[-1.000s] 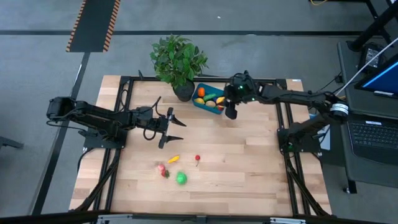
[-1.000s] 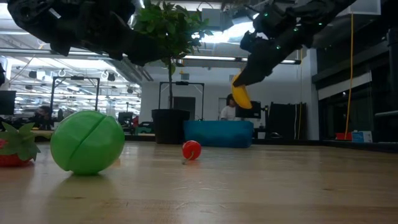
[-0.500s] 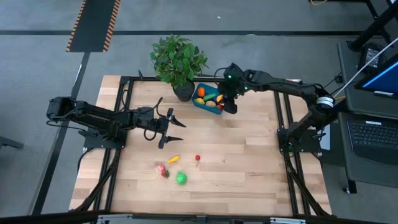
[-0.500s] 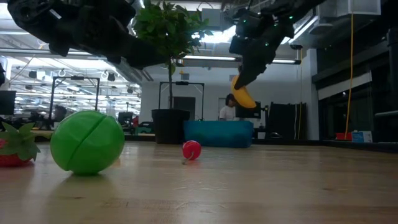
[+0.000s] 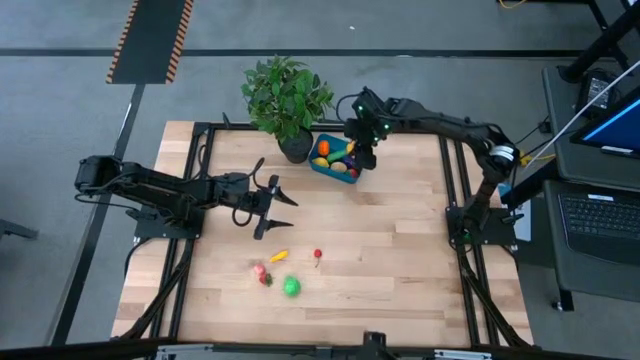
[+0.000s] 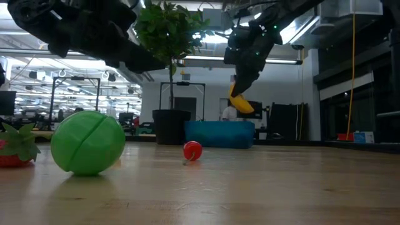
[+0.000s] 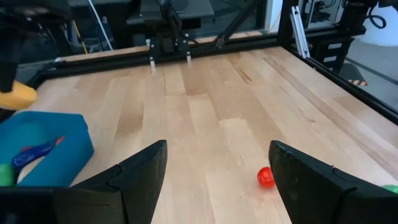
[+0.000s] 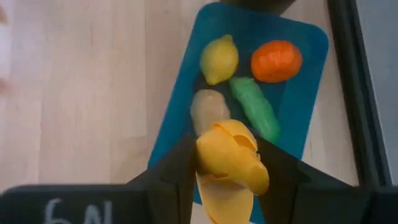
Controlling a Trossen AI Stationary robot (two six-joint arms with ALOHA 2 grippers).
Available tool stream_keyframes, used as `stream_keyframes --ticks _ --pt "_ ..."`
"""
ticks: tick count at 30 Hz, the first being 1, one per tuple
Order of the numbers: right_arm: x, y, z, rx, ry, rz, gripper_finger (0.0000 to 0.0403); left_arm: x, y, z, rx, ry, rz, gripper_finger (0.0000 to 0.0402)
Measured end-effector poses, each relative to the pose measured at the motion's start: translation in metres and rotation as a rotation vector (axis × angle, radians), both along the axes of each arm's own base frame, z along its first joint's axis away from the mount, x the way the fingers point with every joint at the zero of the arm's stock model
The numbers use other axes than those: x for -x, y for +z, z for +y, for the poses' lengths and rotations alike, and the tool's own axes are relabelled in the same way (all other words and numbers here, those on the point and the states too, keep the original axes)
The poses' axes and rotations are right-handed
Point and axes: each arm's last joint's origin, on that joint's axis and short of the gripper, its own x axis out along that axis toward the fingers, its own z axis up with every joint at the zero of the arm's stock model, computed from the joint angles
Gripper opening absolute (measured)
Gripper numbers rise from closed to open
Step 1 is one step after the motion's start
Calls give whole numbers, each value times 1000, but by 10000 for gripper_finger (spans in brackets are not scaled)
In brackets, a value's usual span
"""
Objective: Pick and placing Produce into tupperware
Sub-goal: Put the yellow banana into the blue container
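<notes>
A pale wooden worktop (image 5: 380,240) fills the overhead view, with a dark robot arm reaching in from each side. At its far edge stands a leafy green potted plant (image 5: 286,97), and just beside the pot sits the teal-blue tupperware (image 5: 323,166), a shallow rectangular container. The left gripper (image 5: 281,205) hangs over the middle left of the worktop, well apart from the container, its jaws spread and holding nothing. The right gripper (image 5: 362,160) is poised directly above the tupperware, its jaws pinching a yellow toy banana (image 8: 230,163) that is held in the air over the container, not yet inside it. Already lying in the tupperware are an orange piece (image 8: 276,61), a lemon (image 8: 219,58), a green pod-shaped piece (image 8: 256,109) and a tan piece (image 8: 208,106). Nearer the front of the worktop, well apart from the container, lie a green ball-shaped fruit (image 6: 87,142), a strawberry (image 6: 15,147), a small yellow-orange piece (image 5: 279,256) and a small red cherry-like piece (image 6: 192,150).
</notes>
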Motion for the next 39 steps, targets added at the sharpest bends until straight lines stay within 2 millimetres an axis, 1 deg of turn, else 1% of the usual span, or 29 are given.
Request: stream_keyframes --ticks 4,7,16,22,24,30,32,36,39 --pt "-1 -2 -7 -27 0 -19 127 0 0 0 0 0 2 274" --pt "-4 -9 -10 -33 0 -16 127 0 0 0 -5 -1 1 274" --pt "-18 -42 -19 -70 4 21 127 0 0 0 -23 -5 1 274" --pt "-21 -61 -21 -105 3 71 127 0 -1 0 -22 -5 10 274" --pt "-22 -65 -22 -112 2 82 127 0 -1 0 -22 -5 11 274" --pt "-22 -65 -22 -112 2 83 129 0 -2 0 -23 -6 14 274" --pt "-22 -65 -22 -111 2 81 153 1 -2 0 -22 -6 16 274" --pt "-23 -65 -22 -105 1 73 219 1 -2 0 -24 -6 21 274" --pt "-24 -64 -23 -105 -14 63 248 1 -2 0 -24 -7 22 274"
